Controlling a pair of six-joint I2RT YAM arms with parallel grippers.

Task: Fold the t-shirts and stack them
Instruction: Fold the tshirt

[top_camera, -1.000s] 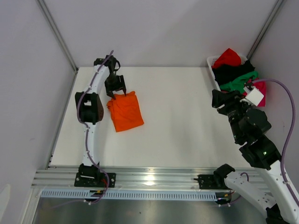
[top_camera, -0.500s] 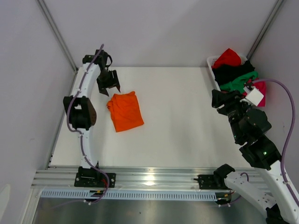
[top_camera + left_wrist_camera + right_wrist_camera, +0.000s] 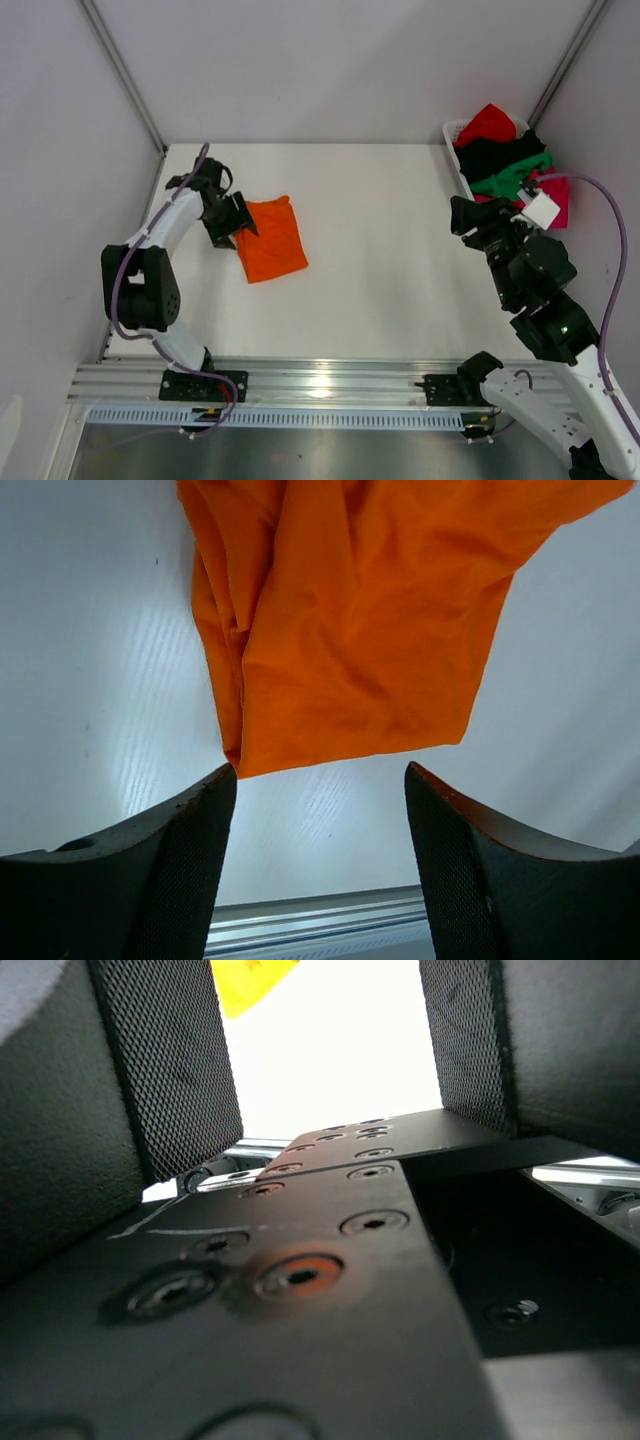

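A folded bright orange t-shirt (image 3: 272, 238) lies flat on the left part of the white table; it also fills the top of the left wrist view (image 3: 350, 630). My left gripper (image 3: 232, 218) is open and empty at the shirt's left edge, jaws wide apart (image 3: 320, 860) just short of the cloth. My right gripper (image 3: 468, 214) is open and empty, held level high over the table's right side. Red (image 3: 488, 122), black (image 3: 490, 155), green (image 3: 510, 176) and magenta-pink (image 3: 560, 196) t-shirts are heaped in the basket.
A white slatted basket (image 3: 452, 132) stands at the back right corner. An aluminium rail (image 3: 320, 380) runs along the near edge with both arm bases on it. Walls close in the left, back and right sides.
My left gripper left the orange shirt's back left corner, swung back, then came nearer beside the shirt's left edge. The shirt stayed put. The right arm barely moved.
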